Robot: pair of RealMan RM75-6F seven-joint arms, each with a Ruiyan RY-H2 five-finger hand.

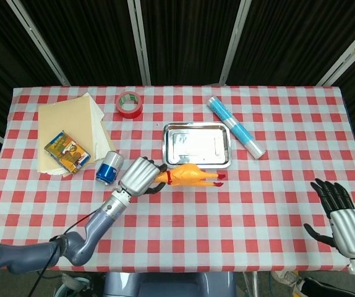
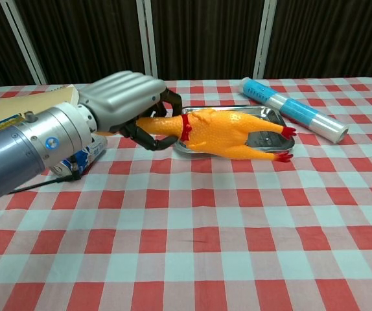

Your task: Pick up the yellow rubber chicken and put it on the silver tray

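Here, a yellow rubber chicken (image 2: 221,133) with a red collar is held by its neck in the left hand (image 2: 124,97), whose black fingers (image 2: 148,135) are curled around it. The chicken is lifted clear of the red-and-white checked tablecloth (image 2: 238,227) and lies roughly level, its red feet pointing to the right. In the chest view it is seen in front of the shiny silver rectangular tray (image 2: 273,120); in the head view its body (image 1: 190,176) sits just beside the tray's near edge (image 1: 196,166), not inside it. The right hand (image 1: 341,213) is seen at the lower right edge of the head view, fingers spread apart and nothing held. Also on the table are a blue drink can (image 1: 108,168), a red roll of tape (image 1: 128,103), a blue-and-white wrapped tube (image 1: 236,127), a stack of tan paper sheets (image 1: 72,124) and a small colourful box (image 1: 67,151) resting on them.
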